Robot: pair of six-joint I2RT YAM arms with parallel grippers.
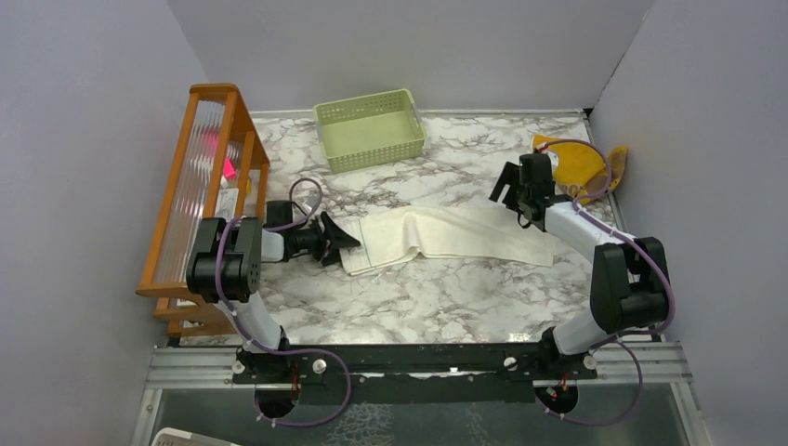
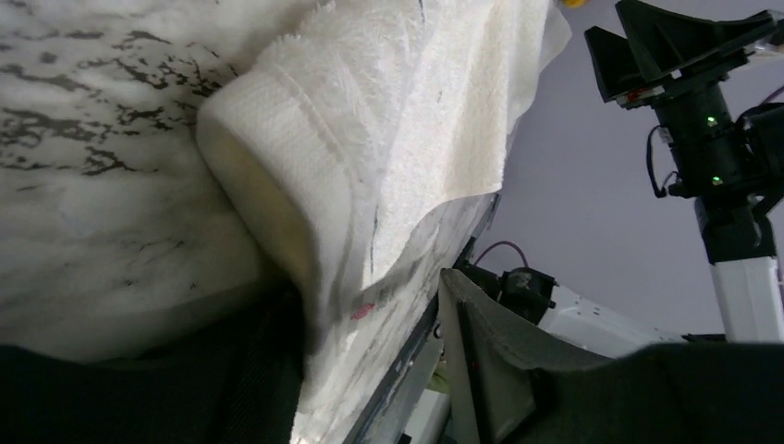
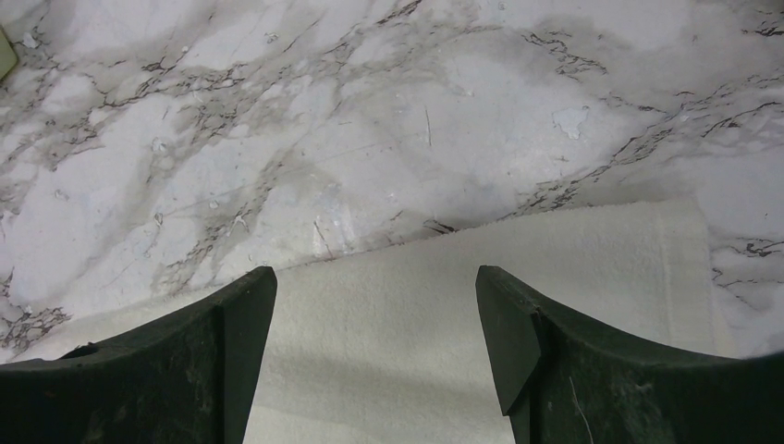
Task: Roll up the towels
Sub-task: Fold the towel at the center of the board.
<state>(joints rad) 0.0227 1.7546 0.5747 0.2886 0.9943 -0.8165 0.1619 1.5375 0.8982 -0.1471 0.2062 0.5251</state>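
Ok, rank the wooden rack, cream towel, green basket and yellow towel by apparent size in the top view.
1. wooden rack
2. cream towel
3. green basket, close behind the towel
4. yellow towel, partly hidden by the right arm

Soft, even light falls from overhead; the marble counter (image 1: 437,297) looks bright, with short faint shadows. Close by the left claw (image 2: 370,342) the cream towel (image 2: 370,139) looks slightly blurred, the claw itself a dark mass, perhaps underexposed.

Marble-patterned table (image 1: 418,297) with cream towel (image 1: 465,237), yellow towel (image 1: 585,167), green basket (image 1: 376,153), wooden rack (image 1: 200,190).
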